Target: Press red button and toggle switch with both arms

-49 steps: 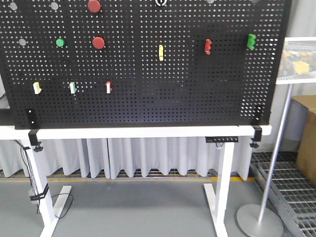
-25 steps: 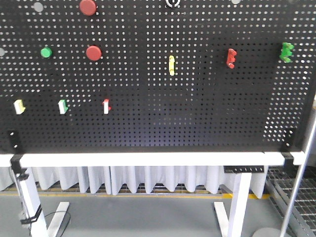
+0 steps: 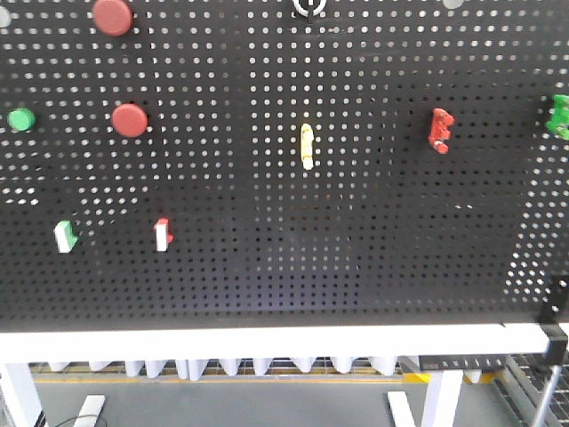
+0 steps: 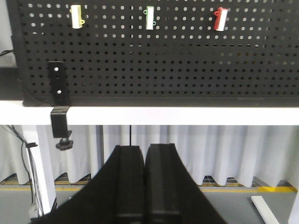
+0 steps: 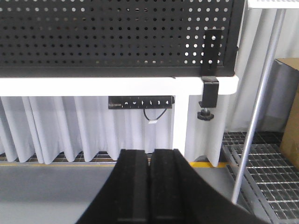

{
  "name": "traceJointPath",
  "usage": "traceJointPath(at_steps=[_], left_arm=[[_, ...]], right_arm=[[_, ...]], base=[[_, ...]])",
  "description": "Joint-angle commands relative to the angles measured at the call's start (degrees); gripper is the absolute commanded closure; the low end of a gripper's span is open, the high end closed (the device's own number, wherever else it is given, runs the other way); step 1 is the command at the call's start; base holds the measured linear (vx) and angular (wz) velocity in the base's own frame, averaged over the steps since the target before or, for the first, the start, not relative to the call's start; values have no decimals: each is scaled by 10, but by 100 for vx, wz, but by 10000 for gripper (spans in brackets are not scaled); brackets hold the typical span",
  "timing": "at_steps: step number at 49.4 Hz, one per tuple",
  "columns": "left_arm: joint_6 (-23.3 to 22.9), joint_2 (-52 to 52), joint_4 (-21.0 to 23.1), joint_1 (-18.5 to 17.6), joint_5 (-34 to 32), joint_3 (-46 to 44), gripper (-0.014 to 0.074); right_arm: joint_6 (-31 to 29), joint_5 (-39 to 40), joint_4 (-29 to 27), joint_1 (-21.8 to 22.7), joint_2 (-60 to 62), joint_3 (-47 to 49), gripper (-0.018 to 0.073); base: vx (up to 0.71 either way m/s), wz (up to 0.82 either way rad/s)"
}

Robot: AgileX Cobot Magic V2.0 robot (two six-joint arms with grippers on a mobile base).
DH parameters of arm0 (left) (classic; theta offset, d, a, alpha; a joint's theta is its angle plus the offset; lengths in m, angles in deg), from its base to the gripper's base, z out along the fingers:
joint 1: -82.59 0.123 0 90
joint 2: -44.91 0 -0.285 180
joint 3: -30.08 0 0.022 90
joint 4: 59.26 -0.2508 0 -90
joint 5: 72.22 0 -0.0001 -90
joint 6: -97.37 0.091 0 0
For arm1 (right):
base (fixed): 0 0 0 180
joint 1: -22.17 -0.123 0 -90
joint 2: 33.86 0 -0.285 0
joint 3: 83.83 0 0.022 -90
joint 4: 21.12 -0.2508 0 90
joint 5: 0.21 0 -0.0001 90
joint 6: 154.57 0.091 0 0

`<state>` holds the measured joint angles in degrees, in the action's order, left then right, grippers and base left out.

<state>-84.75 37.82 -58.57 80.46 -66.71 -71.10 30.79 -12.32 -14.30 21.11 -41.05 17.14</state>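
Observation:
An upright black pegboard (image 3: 267, 258) fills the front view. It carries two red buttons: one at the top left (image 3: 113, 15) and one below it (image 3: 130, 119). A green button (image 3: 21, 118) sits left of them. A green-white toggle switch (image 3: 65, 237) and a red-white one (image 3: 163, 234) sit lower left. A yellow switch (image 3: 307, 145), a red one (image 3: 440, 130) and a green one (image 3: 560, 116) sit to the right. Neither arm shows in the front view. My left gripper (image 4: 145, 149) is shut and empty below the board. My right gripper (image 5: 150, 153) is shut and empty.
The board stands on a white table edge (image 3: 267, 342), clamped at its corners by black clamps (image 4: 60, 126) (image 5: 209, 95). White curtains hang beneath. A metal pole (image 5: 257, 107), a cardboard box (image 5: 290, 107) and floor grating (image 5: 275, 177) are at the right.
The front view has closed in on the pegboard and shifted right: the buttons and left switches slid left, the red and green switches on the right slid right, all grew, and the yellow-white toggle left the frame.

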Motion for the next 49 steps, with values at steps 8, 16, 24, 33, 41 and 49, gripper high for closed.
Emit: traceJointPath(at_steps=[8, 16, 24, 33, 41, 49], left_arm=[[-4, -6, 6, 1, -49, 15, 594], [-4, -6, 6, 1, -49, 15, 594], [-4, -6, 6, 1, -49, 15, 594], [-4, -6, 6, 1, -49, 15, 594], [-4, -6, 6, 1, -49, 15, 594], [-4, -6, 6, 1, -49, 15, 594]], right_arm=[[-4, 44, 2, 1, 9, -6, 562], [-4, 44, 2, 1, 9, -6, 562], [-4, 44, 2, 1, 9, -6, 562], [-4, 44, 2, 1, 9, -6, 562], [-4, 44, 2, 1, 9, -6, 562], [-4, 44, 2, 1, 9, -6, 562]], base=[[19, 0], [15, 2], [11, 1], [7, 0], [4, -1], [1, -1]])
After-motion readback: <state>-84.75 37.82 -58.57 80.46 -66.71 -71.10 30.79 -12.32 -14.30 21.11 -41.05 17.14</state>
